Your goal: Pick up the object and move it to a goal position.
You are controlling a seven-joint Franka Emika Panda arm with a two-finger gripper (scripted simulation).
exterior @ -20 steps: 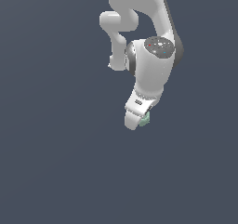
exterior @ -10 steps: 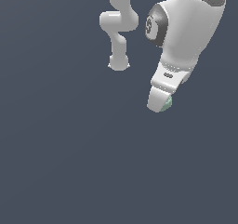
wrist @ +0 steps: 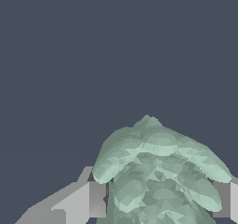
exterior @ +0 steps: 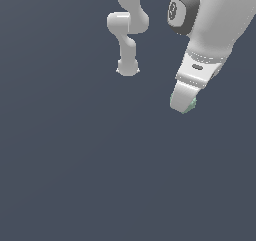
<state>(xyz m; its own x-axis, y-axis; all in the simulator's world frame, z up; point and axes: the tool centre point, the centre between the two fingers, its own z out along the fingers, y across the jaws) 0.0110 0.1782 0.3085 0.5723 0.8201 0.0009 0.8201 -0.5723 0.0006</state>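
Object (exterior: 189, 105): one small mint-green knobbly lump, pinched between the two fingers of the single white hand (exterior: 183, 103) toward the exterior view's right. In the wrist view the object (wrist: 160, 176) bulges out past the grey fingers (wrist: 95, 199) on either side. Nothing else lies around it; only plain dark grey surrounds it, and nothing stands in the way.

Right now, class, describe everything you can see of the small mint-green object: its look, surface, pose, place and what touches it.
The mint-green object is a pale, lumpy piece with overlapping rounded lobes and a knobbly edge, matte like faceted plastic. It sits between the grey fingers of the gripper, which touch it on both sides. In the exterior view only a small green bit peeks out at the fingertips, towards the exterior view's right. No support shows beneath it.
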